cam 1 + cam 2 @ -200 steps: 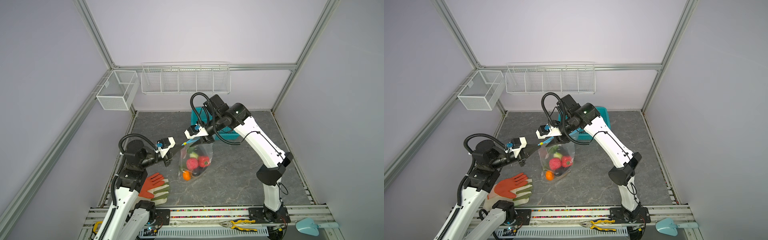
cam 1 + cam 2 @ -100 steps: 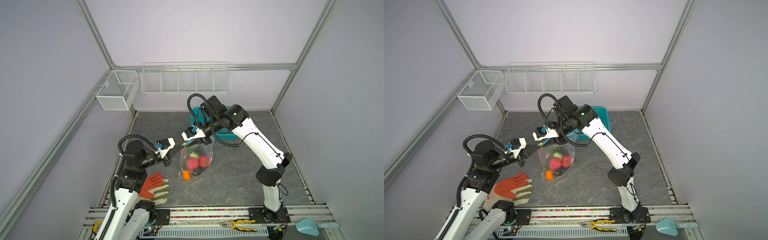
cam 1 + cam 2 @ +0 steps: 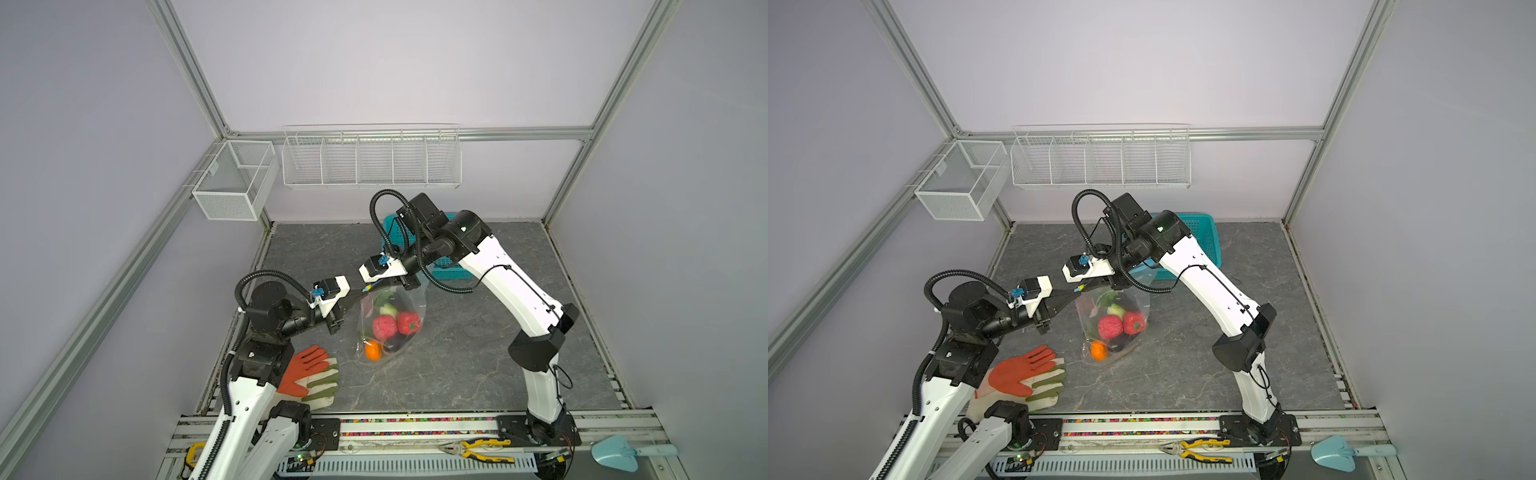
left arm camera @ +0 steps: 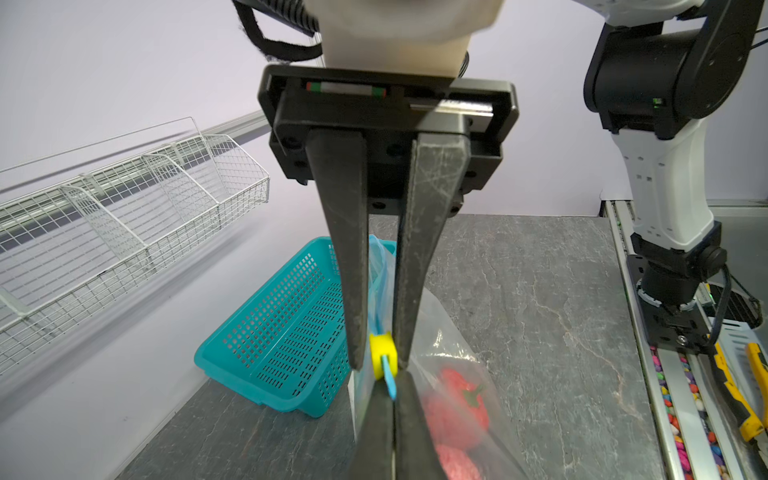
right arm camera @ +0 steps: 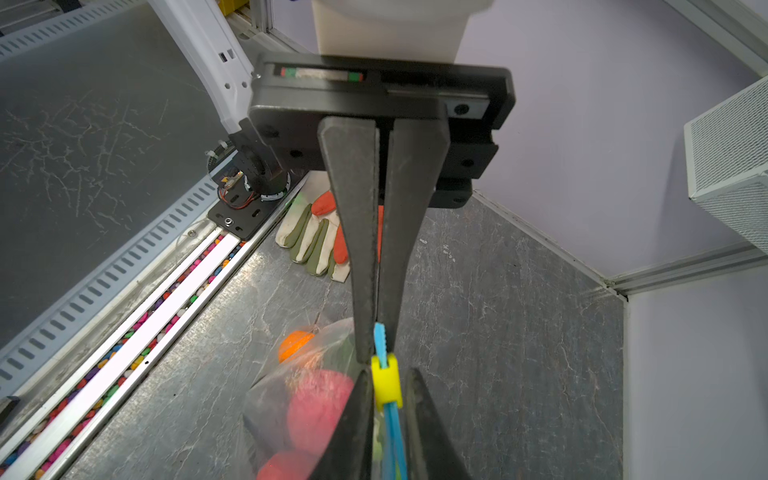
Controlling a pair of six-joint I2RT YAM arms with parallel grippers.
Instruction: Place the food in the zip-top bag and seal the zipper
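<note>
Two grippers meet at the top edge of the lifted zip-top bag (image 3: 411, 300), with the food (image 3: 384, 327) inside.
The left gripper (image 5: 377, 332) is clamped on the blue zipper (image 5: 380, 338). The right gripper (image 4: 381, 361) straddles the yellow slider (image 4: 382, 353), but whether it pinches it is unclear. The right arm (image 3: 498, 278) half hides the teal basket (image 4: 286, 316). The surface (image 3: 457, 365) is grey and marbled, and the walls (image 3: 395, 62) are lilac.

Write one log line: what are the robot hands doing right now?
food: in zip-top bag | left gripper: shut on zipper strip | right gripper: closing on yellow slider
</note>
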